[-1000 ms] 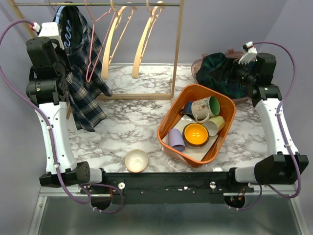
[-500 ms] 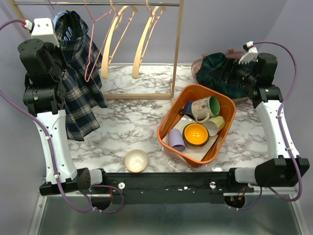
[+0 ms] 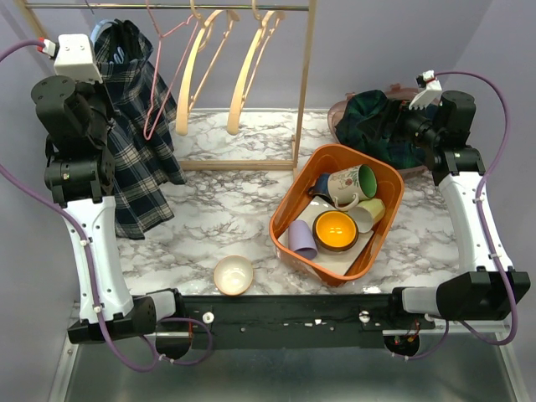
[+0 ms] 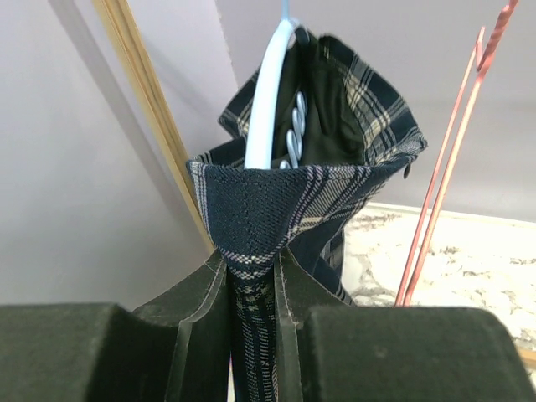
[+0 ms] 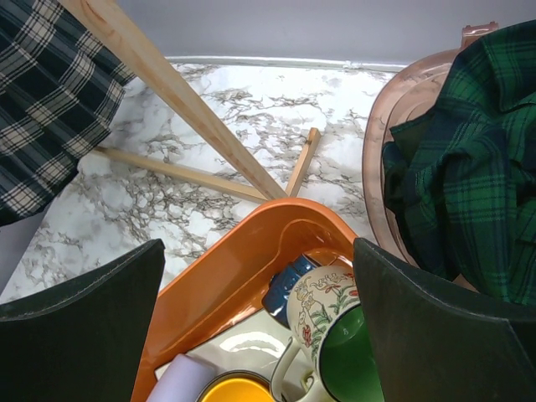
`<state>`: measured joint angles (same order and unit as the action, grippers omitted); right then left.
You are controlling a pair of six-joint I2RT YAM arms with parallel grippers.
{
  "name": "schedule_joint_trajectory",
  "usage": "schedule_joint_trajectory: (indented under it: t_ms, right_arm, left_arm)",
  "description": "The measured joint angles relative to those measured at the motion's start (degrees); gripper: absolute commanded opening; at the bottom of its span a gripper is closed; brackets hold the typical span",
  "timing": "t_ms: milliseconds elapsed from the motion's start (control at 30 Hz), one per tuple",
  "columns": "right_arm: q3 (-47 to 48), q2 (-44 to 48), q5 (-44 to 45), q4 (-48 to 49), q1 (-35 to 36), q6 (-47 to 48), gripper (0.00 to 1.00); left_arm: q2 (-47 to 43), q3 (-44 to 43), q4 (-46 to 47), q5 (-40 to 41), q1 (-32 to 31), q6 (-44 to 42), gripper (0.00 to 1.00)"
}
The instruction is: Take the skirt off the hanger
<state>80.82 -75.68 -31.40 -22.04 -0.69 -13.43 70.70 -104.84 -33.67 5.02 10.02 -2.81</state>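
- skirt (image 4: 293,197): dark plaid, hung on a pale blue hanger (image 4: 266,109) at the left end of the rail (image 3: 167,7), just beside the rack post (image 4: 142,100); the waistband gapes in a loop round the hanger
- left gripper (image 4: 251,276): clenched on a thin fold of the waistband, cloth pinched flat between both fingers; arm raised high by the rack
- right gripper (image 5: 258,251): released, jaws wide, nothing in them; it hangs above the bin (image 5: 276,213), well apart from the skirt, with green cloth (image 5: 452,167) to its right
- step, as judged: drawing the waistband off the hanger; not yet free
- pale ridges show inside the band, perhaps clips; cannot tell whether they bite the cloth
- method: pull along the hanger's arm and slightly down, not straight out, so the band slides off rather than dragging the hook off the rail
- go slow and steady; the pinch holds only a narrow fold and may slip under a jerk
- pink hanger (image 4: 444,167) stands just right of the skirt; steer the cloth away from it to avoid a snag
- if the hanger swings with the pull, the free right arm could steady it
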Motion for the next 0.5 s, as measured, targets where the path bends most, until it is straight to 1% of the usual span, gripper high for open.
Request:
schedule_joint_trajectory:
  t_ms: [200,400,500]
  right_arm:
    - [0.0,0.0,0.0,0.1,0.0,0.0,1.0]
    - [-0.3,0.0,0.0,0.2,0.0,0.0,1.0]
    - [-0.5,0.0,0.0,0.2,0.0,0.0,1.0]
  left_arm:
    - [-2.7,3.3,4.4,-1.1,0.0,-0.2,0.0]
    - [-2.7,3.4,6.6,-1.4,0.0,-0.5,0.0]
    - [-2.8,4.8,8.9,-1.2,0.0,-0.9,0.0]
